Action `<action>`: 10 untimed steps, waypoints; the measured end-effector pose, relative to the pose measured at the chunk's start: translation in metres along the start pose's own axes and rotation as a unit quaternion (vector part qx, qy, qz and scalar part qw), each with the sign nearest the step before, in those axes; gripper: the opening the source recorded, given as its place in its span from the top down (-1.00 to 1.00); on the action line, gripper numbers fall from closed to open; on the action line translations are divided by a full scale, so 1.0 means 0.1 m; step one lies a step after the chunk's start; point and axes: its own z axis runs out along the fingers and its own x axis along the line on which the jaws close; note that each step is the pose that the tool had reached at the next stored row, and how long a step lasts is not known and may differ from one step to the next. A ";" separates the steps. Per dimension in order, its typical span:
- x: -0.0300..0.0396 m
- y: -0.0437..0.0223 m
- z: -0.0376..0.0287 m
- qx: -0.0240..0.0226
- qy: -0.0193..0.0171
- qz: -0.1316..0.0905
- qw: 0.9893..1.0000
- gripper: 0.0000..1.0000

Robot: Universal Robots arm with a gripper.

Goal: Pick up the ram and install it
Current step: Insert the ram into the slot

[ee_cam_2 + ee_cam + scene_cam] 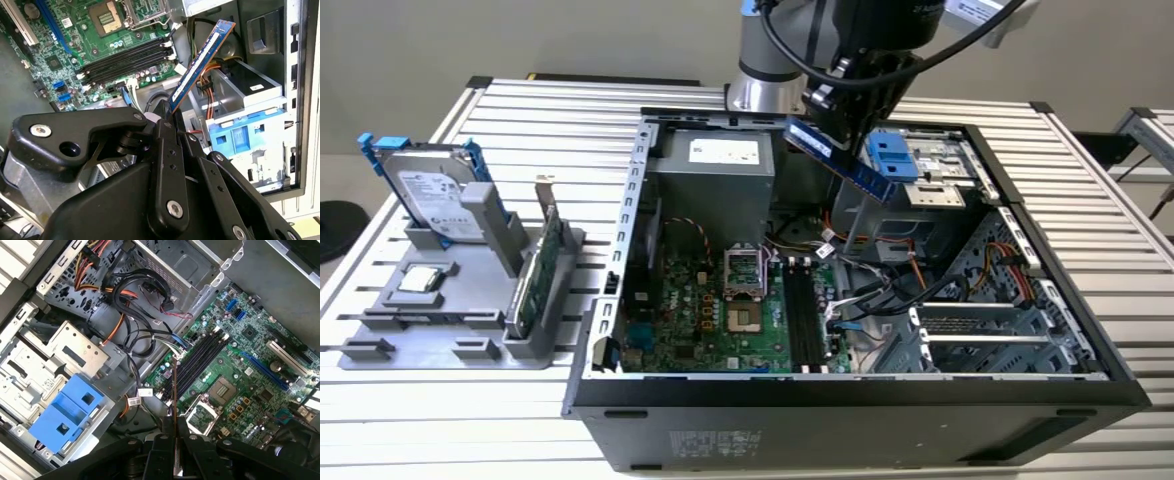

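Note:
My gripper [835, 122] is shut on the ram [869, 176], a long narrow dark stick with a pale label. It hangs tilted above the open computer case [854, 395], over the drive bay side. In the second wrist view the ram [200, 65] sticks out from between the black fingers [165, 125]. The first wrist view shows the ram [175, 387] edge-on, rising from the gripper [175, 437]. The black memory slots [803, 320] [125, 57] [200, 357] lie on the green motherboard [707, 320], below and apart from the ram.
A grey holder [440, 330] at the exterior view's left carries a silver hard drive [434, 195], a green card [540, 265] and a small chip [420, 280]. Inside the case are a power supply [714, 170], a blue drive caddy [891, 160] and loose cables [881, 290].

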 end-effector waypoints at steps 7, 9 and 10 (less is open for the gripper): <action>-0.001 -0.001 0.000 0.000 0.000 0.009 1.000 1.00; -0.001 -0.001 0.000 0.000 0.000 0.012 1.000 1.00; -0.001 -0.001 0.000 0.000 0.000 0.014 1.000 1.00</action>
